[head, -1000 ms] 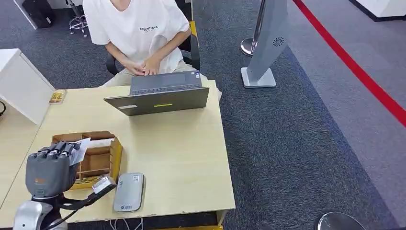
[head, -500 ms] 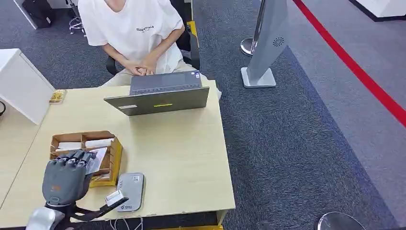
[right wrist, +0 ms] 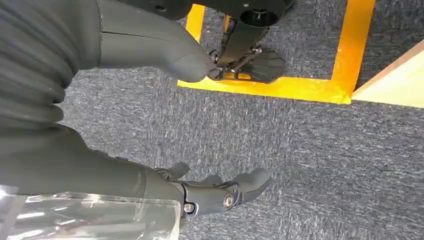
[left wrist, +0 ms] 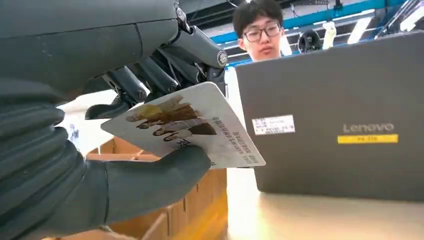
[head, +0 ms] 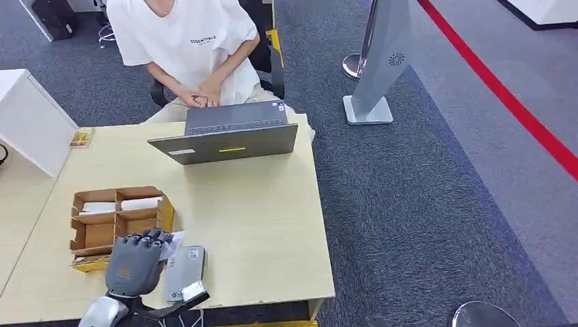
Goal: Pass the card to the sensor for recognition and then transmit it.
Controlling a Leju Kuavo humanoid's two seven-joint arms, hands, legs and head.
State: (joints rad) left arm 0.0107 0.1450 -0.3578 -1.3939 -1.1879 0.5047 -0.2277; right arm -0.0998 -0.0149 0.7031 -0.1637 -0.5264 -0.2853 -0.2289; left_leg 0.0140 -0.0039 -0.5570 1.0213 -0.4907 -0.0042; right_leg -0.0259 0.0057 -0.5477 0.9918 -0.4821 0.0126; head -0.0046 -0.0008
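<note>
Pinching the card (left wrist: 200, 127) between thick thumb and dark fingers (left wrist: 130, 85), left hand (head: 136, 262) sits above the worktop's front edge, toward the front-left corner, partly over the grey sensor (head: 185, 271). Card is white, printed with a picture of people and a text line; its long axis runs away from the palm, free corner aimed toward the laptop (head: 228, 134) and the worktop's back edge, face tilted. In the head view a white corner of the card pokes out beside the fingers, just over the sensor's back end. Right hand (right wrist: 220, 192) hangs over carpet, fingers loosely curled, nothing in it.

Worktop (head: 266, 225) is light wood. Brown cardboard organizer (head: 116, 218) stands just beside the left hand, along the left edge. Laptop open at the back edge, a person (head: 194, 48) in a white T-shirt seated behind it. Dark grey carpet, a red barrier belt (head: 504, 95), and a grey stand (head: 382, 61) to the right.
</note>
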